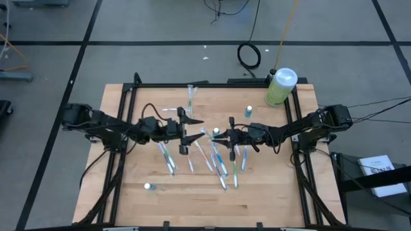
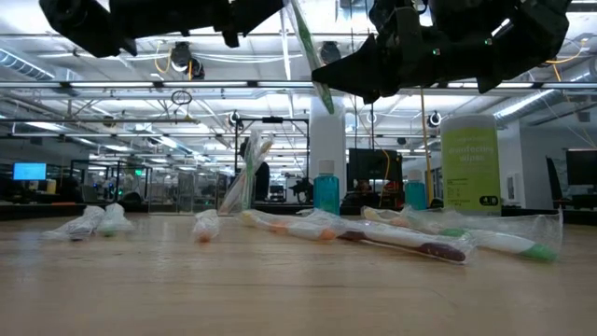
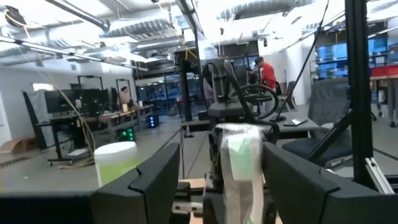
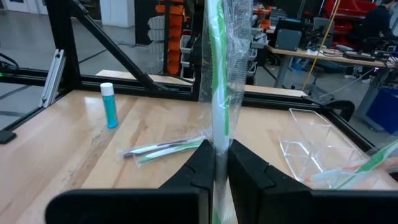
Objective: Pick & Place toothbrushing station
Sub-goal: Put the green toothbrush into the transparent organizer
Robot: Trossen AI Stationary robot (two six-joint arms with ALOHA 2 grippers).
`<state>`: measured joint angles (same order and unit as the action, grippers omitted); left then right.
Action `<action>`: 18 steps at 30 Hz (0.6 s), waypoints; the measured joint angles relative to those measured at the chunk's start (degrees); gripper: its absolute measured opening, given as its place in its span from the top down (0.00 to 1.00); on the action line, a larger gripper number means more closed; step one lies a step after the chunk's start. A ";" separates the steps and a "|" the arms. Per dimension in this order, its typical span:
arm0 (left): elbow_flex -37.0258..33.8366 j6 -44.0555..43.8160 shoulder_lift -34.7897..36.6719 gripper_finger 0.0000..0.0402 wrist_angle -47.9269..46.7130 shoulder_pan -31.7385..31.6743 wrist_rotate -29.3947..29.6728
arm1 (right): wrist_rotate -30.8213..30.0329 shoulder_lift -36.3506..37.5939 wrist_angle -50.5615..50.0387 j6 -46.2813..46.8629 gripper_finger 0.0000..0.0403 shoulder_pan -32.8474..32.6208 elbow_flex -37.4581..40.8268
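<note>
**Right gripper carries a wrapped toothbrush; holder stands upright**

High view: both arms meet over the middle of the wooden table [image 1: 128,192]. The right gripper [image 1: 221,136] hangs above a scatter of wrapped toothbrushes [image 1: 218,168]. The left gripper [image 1: 187,133] is just beside it, its fingers spread. The green bottle [image 1: 280,87] stands well beyond the right arm, at the table's far corner.

Low view: both grippers are high above the tabletop. A green wrapped toothbrush [image 2: 308,47] slants down from between them. More wrapped brushes lie flat on the wood below.

Left wrist view: the left fingers [image 3: 146,180] stand wide apart with nothing clamped. The wrapped brush [image 3: 241,168] sits in the gap between them, held by the other arm.

Right wrist view: the right gripper [image 4: 219,163] is pinched tight on the green toothbrush [image 4: 217,93], which stands upright in its clear wrap. The toothbrushing station [image 4: 311,149] stands to the right of the fingertips, upright, with wrapped brushes partly in it. A small blue tube [image 4: 109,104] stands off to one side.

Judgement: this looks like a handover or regrip. The left fingers should close squarely on the handle before the right lets go. The slippery wrap could let the brush slide.
</note>
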<state>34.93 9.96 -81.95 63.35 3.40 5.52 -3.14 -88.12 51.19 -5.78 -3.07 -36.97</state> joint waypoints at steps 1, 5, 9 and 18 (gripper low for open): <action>0.32 -0.02 -0.45 0.43 -0.31 0.00 -0.02 | 0.00 0.00 -0.03 -0.08 0.96 0.00 0.00; 1.17 -0.22 -1.45 0.43 -0.26 0.00 -0.09 | 0.00 0.00 -0.01 -0.95 0.96 0.00 0.00; 1.17 -0.78 -1.43 0.43 -0.10 0.00 -0.14 | 0.00 0.00 -0.01 -1.18 0.96 0.00 0.00; 1.17 -1.49 -1.43 0.52 0.37 0.02 -1.46 | 0.00 0.00 -0.01 -1.40 0.96 0.07 0.00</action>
<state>36.10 8.47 -83.37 63.72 3.42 4.05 -3.14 -88.12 51.18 -7.18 -3.01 -36.97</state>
